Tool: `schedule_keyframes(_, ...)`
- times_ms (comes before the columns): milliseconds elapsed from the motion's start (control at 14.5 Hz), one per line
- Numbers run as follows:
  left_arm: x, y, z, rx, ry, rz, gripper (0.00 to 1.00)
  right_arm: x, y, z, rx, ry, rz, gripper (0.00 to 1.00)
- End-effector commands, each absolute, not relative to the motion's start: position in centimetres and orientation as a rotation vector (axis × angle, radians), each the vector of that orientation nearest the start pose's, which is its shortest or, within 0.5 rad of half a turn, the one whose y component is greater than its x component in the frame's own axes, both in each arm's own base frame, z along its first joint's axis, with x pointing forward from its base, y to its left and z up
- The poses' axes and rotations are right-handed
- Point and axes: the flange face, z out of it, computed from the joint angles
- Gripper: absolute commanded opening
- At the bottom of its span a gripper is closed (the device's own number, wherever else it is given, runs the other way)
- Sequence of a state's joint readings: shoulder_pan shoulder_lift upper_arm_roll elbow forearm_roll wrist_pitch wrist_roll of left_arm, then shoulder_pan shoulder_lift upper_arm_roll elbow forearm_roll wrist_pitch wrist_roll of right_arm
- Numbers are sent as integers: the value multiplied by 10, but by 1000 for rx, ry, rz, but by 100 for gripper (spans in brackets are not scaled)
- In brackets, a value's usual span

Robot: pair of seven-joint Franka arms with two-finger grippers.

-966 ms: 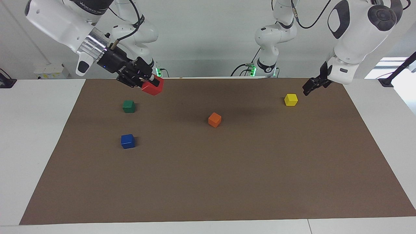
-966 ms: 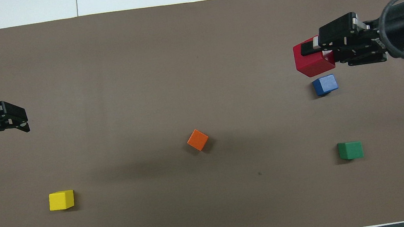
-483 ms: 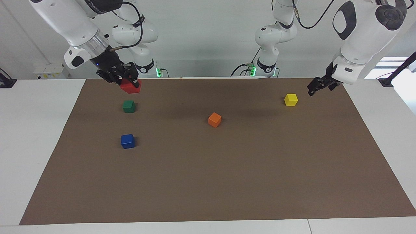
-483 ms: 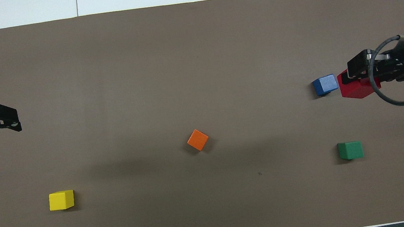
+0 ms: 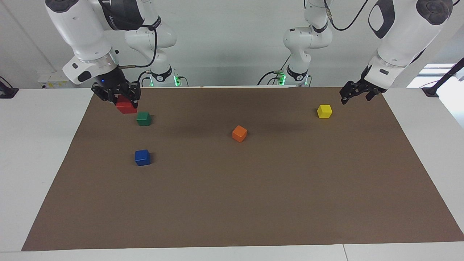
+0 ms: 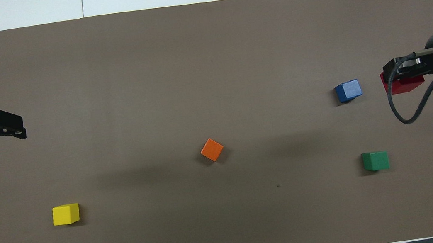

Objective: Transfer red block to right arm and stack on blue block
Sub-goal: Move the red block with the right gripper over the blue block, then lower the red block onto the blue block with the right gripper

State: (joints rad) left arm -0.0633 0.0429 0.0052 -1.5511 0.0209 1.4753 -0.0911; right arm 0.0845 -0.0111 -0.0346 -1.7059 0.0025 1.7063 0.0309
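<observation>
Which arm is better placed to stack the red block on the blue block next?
Right. The right gripper already holds the red block in the air at the blue block's end of the table. The left gripper hangs open and empty near the yellow block.

A brown mat (image 5: pixel 253 203) covers the white table (image 5: pixel 40 145).

Bright, even light from above. Soft, faint shadows on the brown mat (image 5: pixel 253 203), darkest mid-frame; small tight shadows beside each cube. Glare patch at facing view's right edge. Both views sharp.
</observation>
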Motion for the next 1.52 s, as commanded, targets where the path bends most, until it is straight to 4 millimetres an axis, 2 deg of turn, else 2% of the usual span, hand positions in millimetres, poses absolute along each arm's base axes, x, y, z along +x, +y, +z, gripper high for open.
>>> schedule_keyframes(0, 557, -26, 604, -3132, -10, 180, 100, 562, 17, 516, -3157, -88, -89, 0)
schedule_keyframes(207, 543, -29, 597, -3130, -9, 245, 100, 560, 25, 469, -3149, -102, -189, 0)
schedule_keyframes(276, 540, -28, 600, -3131, -2, 243, 100, 559, 25, 463, -3148, -105, -203, 0)
schedule_keyframes(483, 532, -23, 610, -3137, -11, 220, 100, 556, 24, 451, -3147, -130, -210, 0)
schedule_keyframes(621, 526, -21, 615, -3137, -16, 227, 100, 555, 18, 440, -3146, -206, -241, 0)
schedule_keyframes(966, 532, -21, 620, -3143, -11, 146, 100, 563, 15, 414, -3140, -312, -316, 0)
schedule_keyframes(1241, 538, -18, 620, -3147, -19, 78, 100, 566, 4, 400, -3145, -285, -303, 0)
schedule_keyframes(1310, 538, -19, 620, -3147, -14, 78, 100, 567, -3, 395, -3149, -249, -294, 0)
schedule_keyframes(1448, 539, -25, 622, -3142, 5, 73, 100, 570, -4, 386, -3144, -205, -299, 0)
